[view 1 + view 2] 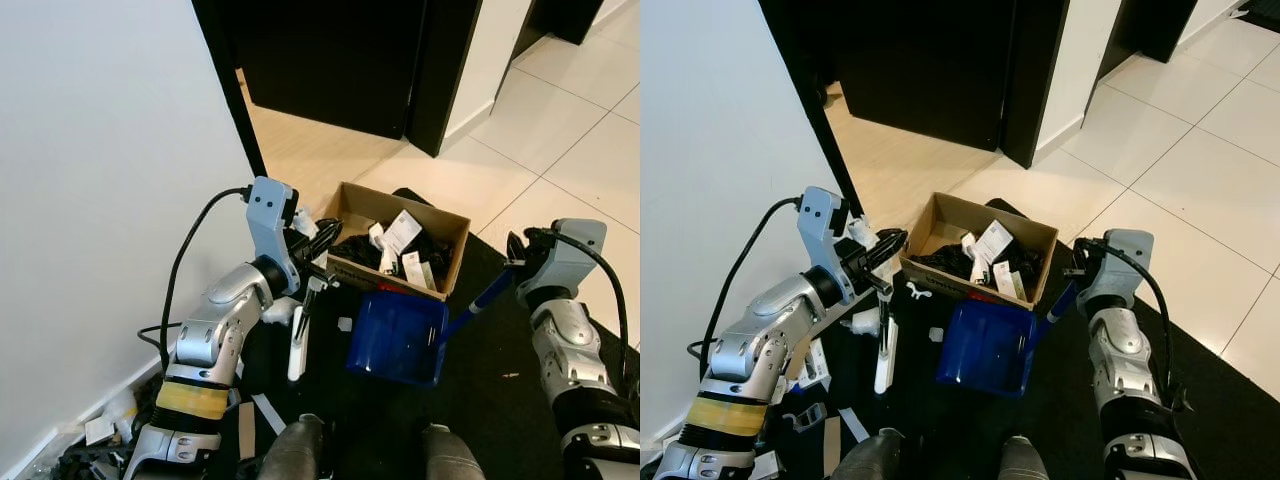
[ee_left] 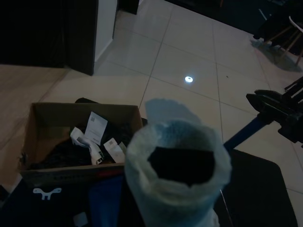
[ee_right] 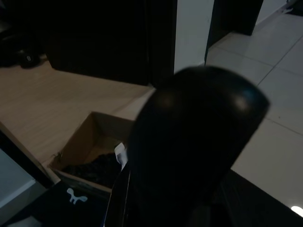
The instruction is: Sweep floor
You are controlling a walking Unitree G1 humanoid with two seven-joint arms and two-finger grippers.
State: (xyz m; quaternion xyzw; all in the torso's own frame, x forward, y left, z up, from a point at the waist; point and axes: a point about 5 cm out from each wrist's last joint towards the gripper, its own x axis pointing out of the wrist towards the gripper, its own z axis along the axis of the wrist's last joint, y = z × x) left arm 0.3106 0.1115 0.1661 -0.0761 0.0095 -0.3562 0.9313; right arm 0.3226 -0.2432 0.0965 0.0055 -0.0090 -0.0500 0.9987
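Note:
My left gripper (image 1: 312, 258) is shut on the top of a white brush (image 1: 297, 345), which hangs down over the black mat (image 1: 500, 400). The brush's pale hollow handle end (image 2: 177, 175) looms close in the left wrist view. On the other side, my right gripper (image 1: 519, 256) is shut on the long handle of a blue dustpan (image 1: 397, 337). The pan lies on the mat, its far edge against the front of a cardboard box (image 1: 400, 200). The dark rounded handle end (image 3: 194, 142) blocks much of the right wrist view. A small white scrap (image 1: 344, 323) lies between brush and pan.
The box holds black rubbish and white cartons. A white wall (image 1: 100, 200) stands close on the left, with scraps and a cable at its foot (image 1: 100, 430). Beyond the box are a black door frame (image 1: 440, 80), wooden flooring and pale tiles (image 1: 590, 150).

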